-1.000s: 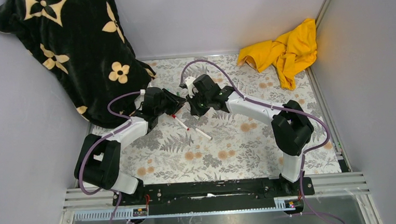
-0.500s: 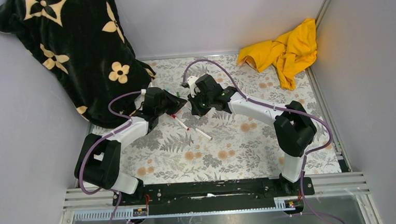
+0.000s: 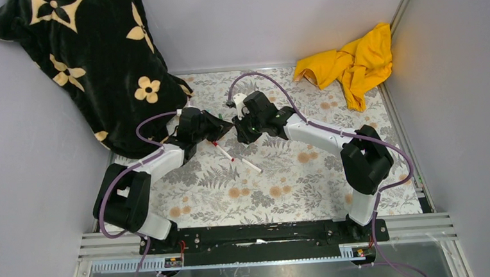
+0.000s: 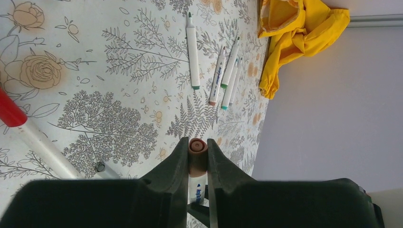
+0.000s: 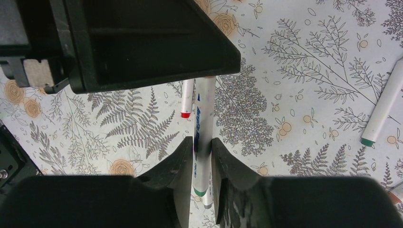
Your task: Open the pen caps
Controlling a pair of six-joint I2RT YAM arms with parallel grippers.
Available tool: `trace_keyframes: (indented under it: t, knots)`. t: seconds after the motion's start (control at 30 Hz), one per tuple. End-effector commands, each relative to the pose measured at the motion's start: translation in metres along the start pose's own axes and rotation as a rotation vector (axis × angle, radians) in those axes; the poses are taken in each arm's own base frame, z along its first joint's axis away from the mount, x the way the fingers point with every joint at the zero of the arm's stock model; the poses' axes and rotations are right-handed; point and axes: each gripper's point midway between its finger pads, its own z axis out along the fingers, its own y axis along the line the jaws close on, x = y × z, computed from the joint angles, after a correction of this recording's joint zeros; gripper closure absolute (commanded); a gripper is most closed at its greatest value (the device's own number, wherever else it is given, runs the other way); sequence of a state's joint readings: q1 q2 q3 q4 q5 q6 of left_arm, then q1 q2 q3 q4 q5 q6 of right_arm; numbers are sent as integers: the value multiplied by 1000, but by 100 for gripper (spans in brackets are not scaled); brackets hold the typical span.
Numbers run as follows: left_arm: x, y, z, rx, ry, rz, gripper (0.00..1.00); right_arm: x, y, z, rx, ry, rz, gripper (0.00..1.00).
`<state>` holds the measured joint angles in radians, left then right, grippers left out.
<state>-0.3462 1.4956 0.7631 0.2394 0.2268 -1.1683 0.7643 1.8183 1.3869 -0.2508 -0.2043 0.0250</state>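
My left gripper holds one white pen in the air above the middle of the flowered table [image 3: 309, 186]. My left gripper [image 4: 196, 144] is shut on its brownish-red cap [image 4: 197, 160]; the white barrel shows just below the cap. My right gripper [image 5: 203, 145] is slightly open around the same pen's barrel [image 5: 204, 109], whose green-banded end pokes out behind the fingers. In the top view the left gripper [image 3: 222, 124] and the right gripper [image 3: 239, 125] nearly touch. A pen with a red cap [image 4: 10, 113] lies on the table below; it also shows in the top view [image 3: 222, 151].
Several capped white pens [image 4: 223, 71] lie side by side farther along the table, one with a green cap [image 5: 382, 118]. A white barrel [image 3: 252, 165] lies near the red-capped pen. A black flowered blanket [image 3: 90, 58] fills the back left, a yellow cloth [image 3: 353, 58] the back right.
The right wrist has shifted slightly to the right. The left gripper has closed on the pen and the right one has opened slightly, close together.
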Motion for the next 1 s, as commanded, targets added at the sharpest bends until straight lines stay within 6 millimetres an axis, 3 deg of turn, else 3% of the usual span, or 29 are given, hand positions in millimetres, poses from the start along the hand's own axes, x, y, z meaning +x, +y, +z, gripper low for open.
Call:
trace_keyframes:
  t: [0.0,0.47,0.57,0.7,0.73,0.83,0.97]
  knots:
    - [-1,-33,1,117,21,25,100,-35,14,-14,-56,-101,-8,73]
    - [7,-50,-1,198,71,-16,100,-36,18,-5,-84,-97,6,74]
    - [9,-55,-4,220,81,-27,100,-35,16,-3,-82,-97,10,79]
    - [12,-63,-5,271,104,-49,100,-33,15,1,-79,-90,17,100]
    - [12,-65,-5,280,108,-53,100,-31,14,2,-80,-86,20,100]
    - [1,-60,4,251,85,-36,100,-24,11,3,-68,-76,30,100]
    - [-32,-41,22,210,41,-41,100,-9,6,0,-42,-55,55,100]
